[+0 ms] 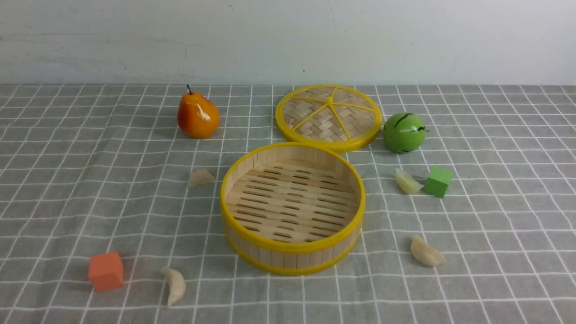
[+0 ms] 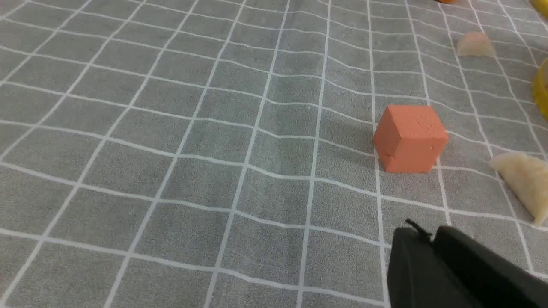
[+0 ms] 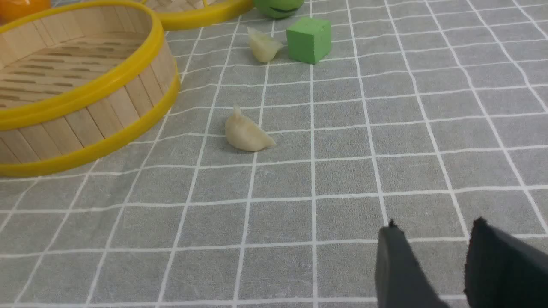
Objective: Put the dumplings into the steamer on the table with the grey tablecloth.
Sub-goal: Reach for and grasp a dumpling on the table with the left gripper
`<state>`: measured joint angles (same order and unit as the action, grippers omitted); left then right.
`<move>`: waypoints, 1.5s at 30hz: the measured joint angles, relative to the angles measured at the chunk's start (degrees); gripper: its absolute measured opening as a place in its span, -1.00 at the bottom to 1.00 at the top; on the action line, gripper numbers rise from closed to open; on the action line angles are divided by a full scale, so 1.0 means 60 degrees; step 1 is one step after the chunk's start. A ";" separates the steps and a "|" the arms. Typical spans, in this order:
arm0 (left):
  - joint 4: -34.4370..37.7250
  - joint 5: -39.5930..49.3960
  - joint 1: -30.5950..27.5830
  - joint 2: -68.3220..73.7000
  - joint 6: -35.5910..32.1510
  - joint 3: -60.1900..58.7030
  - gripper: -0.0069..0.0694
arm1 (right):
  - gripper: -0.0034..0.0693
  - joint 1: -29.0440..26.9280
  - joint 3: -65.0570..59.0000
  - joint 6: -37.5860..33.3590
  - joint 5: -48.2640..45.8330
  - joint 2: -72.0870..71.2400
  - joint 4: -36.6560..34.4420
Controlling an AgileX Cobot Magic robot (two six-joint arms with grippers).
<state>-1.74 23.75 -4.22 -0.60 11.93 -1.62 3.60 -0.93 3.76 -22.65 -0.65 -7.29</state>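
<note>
Left gripper [image 2: 426,233]: fingertips very close together; cannot tell whether they fully meet. No object visible in their hold.
Right gripper [image 3: 434,224]: partly open, a clear gap between the fingers, nothing gripped.
Front left dumpling [image 1: 175,285]: on the grey tablecloth [image 1: 288,299], near the left gripper but apart from it; orange cube [image 1: 106,272] nearby.
Front right dumpling [image 1: 427,253]: on the cloth, ahead of the right gripper, well apart from its fingertips.
Rear left dumpling [image 1: 201,177]: on the cloth, well beyond the left gripper.
Rear right dumpling [image 1: 408,182]: just beside the green cube [image 1: 438,182], farther from the right gripper than the front right one.
Steamer [image 1: 292,245]: uncovered, slatted floor bare, between the left and right dumplings.
</note>
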 joint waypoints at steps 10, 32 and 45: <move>-0.0008 0.0000 0.0000 0.0000 0.0000 0.0000 -0.65 | -0.25 0.0000 0.0000 0.0000 0.0000 0.0000 0.0000; -0.0102 -0.1331 0.0000 0.0000 0.0000 -0.0028 -0.61 | -0.25 0.0000 -0.0088 0.0000 0.0649 0.0000 -0.0132; -0.0092 -0.7688 0.0000 0.0000 0.0320 -0.0028 -0.58 | -0.25 0.0000 -0.0107 0.0194 0.5386 0.0000 -0.0550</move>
<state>-2.29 -22.37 -4.22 -0.60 13.86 -1.79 3.60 -1.58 4.93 9.67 -0.65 -10.59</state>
